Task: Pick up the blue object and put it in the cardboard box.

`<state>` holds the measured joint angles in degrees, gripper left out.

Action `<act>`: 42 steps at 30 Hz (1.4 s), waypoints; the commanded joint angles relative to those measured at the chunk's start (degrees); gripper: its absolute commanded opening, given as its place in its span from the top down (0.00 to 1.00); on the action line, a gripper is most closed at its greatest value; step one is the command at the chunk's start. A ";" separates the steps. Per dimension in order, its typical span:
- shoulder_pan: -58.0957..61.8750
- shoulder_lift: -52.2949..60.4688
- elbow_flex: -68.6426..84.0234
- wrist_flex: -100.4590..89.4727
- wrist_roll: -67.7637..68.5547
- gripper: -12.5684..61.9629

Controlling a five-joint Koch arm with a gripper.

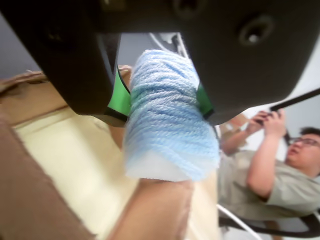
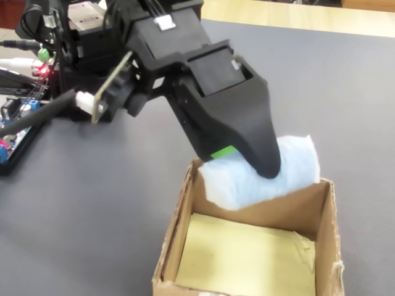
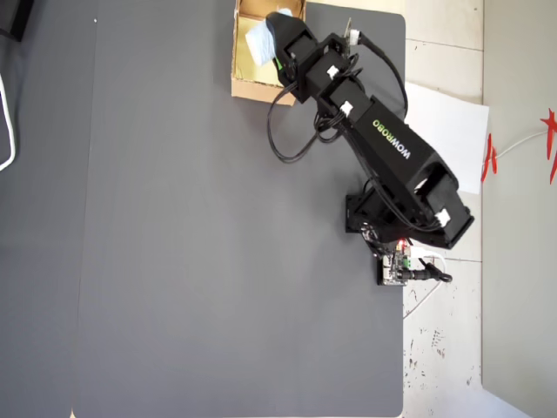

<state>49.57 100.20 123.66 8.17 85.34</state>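
- Black plastic jaws of the gripper clamp the blue object from both sides in the wrist view, green pads pressed into its fuzzy wrap.
- Held lump hangs over the cardboard box in the fixed view, just above the far wall, its pale end jutting past the black finger.
- Box interior shows bare yellowish lining below the gripper, with open room between the four walls.
- Overhead view places the box at the top edge of the grey mat, near its top-right corner; the arm reaches diagonally from its base by the mat's right edge.
- Most of the mat lies clear to the left and below the arm in the overhead view.
- Only the wrist view shows a man in glasses beyond the box, arms raised.
- The fixed view shows the circuit boards and a lit red lamp beside the arm's base at left.
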 commanded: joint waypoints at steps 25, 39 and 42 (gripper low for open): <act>-16.96 19.69 13.62 -16.17 5.54 0.41; -34.10 29.79 32.17 -22.85 7.82 0.38; -35.68 30.50 35.42 -23.55 8.09 0.38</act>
<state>14.59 129.38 160.40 -9.23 91.49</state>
